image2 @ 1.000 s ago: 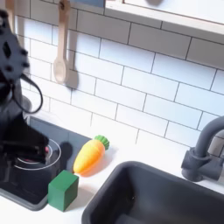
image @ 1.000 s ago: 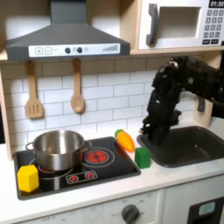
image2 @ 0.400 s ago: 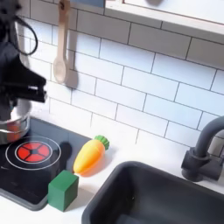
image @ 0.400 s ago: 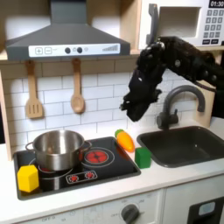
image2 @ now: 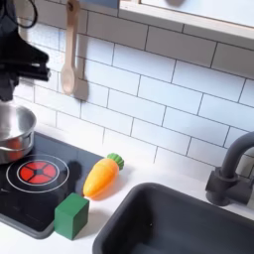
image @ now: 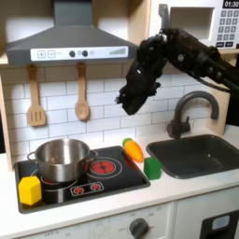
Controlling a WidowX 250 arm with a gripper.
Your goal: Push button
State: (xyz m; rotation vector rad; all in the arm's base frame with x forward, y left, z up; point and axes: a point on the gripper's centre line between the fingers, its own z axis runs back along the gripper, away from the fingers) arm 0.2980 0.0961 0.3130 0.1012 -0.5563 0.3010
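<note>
Range hood (image: 67, 42) in the first exterior view: a row of small buttons (image: 82, 53) on its front panel, two of them dark and round. Sink (image: 201, 154) cut off at the first exterior view's right edge. Arm reaches from the right; gripper (image: 124, 101) hangs dark and blurred against the tile wall, right of and below the buttons, nothing seen in it; jaw opening cannot be read. In the second exterior view the gripper (image2: 25, 64) is cropped at the left edge. Pot (image: 61, 159) sits on the stove (image: 82, 177). Carrot (image2: 102, 176) and green block (image2: 70, 215) show clearly in the second exterior view.
</note>
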